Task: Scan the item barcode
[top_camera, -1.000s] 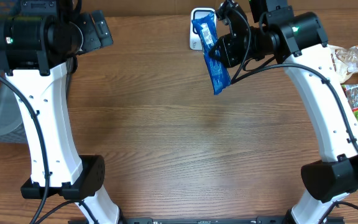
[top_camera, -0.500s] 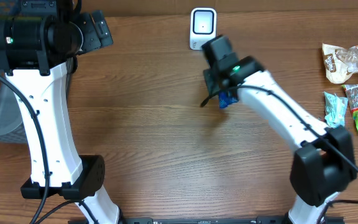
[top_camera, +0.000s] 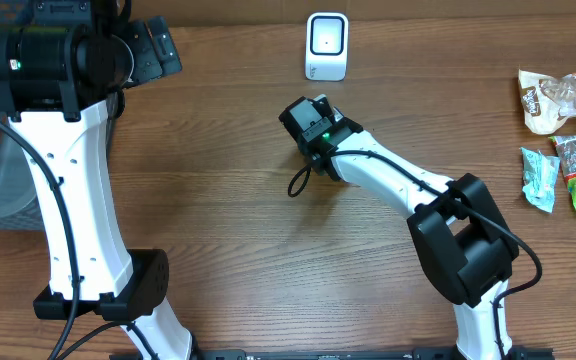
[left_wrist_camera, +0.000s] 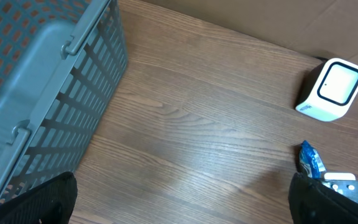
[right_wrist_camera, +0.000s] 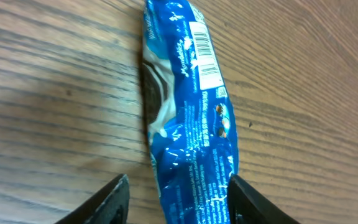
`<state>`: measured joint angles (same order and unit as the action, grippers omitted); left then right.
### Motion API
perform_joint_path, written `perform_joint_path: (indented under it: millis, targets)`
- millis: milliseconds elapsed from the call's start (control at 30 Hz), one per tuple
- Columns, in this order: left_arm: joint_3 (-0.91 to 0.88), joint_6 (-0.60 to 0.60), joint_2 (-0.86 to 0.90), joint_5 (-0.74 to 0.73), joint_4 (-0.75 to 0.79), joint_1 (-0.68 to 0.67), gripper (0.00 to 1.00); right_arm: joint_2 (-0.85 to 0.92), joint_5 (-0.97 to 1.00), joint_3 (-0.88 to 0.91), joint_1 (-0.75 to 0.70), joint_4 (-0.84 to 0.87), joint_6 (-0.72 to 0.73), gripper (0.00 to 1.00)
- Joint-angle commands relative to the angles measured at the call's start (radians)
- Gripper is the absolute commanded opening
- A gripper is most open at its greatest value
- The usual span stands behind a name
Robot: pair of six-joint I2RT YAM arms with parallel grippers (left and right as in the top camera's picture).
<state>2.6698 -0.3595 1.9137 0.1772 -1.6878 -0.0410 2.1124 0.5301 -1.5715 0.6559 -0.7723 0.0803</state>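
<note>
At table centre, blue packet [right_wrist_camera: 188, 137]: lies flat on the wooden table [right_wrist_camera: 48, 81], lengthwise between the two fingers of the right gripper [right_wrist_camera: 180, 202]. In the overhead view the gripper body covers it.
Barcode [right_wrist_camera: 205, 57]: white label on the upward face, at the end of the packet farthest from the fingers (open to a camera above, not turned toward the reader).
Right gripper: jaws apart, one finger on each side of the packet's near end. Bare wood shows between one finger and the wrapper, so nothing is clamped. Straddling the narrow width, it appears placed so that a closing would take the packet crosswise.
Scanner [top_camera: 326, 45]: white unit at the far edge, centre, with its window tilted up toward the near side. It is well apart from the packet, which lies nearer the arm bases.
Left gripper [left_wrist_camera: 182, 208]: jaws wide apart and empty, held far left by the grey basket [left_wrist_camera: 36, 93]. Judged parked clear of the working arm.
Snack packets [top_camera: 563, 100]: grouped at the right edge, neither arm near them.
Assessment: the packet is not presented to the window now. Whether the code has been read cannot be told. Its place on open wood at table centre may be a hand-over spot (judgement only).
</note>
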Motion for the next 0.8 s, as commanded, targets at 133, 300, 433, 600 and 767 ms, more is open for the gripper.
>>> perform_joint_path:
  millis: [133, 300, 433, 600, 767]
  targets:
    - [0.0, 0.008, -0.004, 0.013, -0.002, 0.002, 1.0, -0.135, -0.214, -0.164, -0.106, -0.135, 0.092, 0.53]
    - [0.0, 0.008, -0.004, 0.013, -0.002, 0.002, 1.0, -0.224, -0.673, -0.195, -0.351, -0.218, 0.177, 0.6]
    - [0.0, 0.008, -0.004, 0.013, -0.002, 0.002, 1.0, -0.204, -1.078, -0.135, -0.552, -0.242, 0.209, 0.61]
    - [0.0, 0.008, -0.004, 0.013, -0.002, 0.002, 1.0, -0.175, -1.27, 0.033, -0.637, -0.136, 0.23, 0.61]
    - [0.0, 0.008, -0.004, 0.013, -0.002, 0.002, 1.0, -0.174, -1.258, 0.189, -0.623, 0.063, 0.19, 0.65]
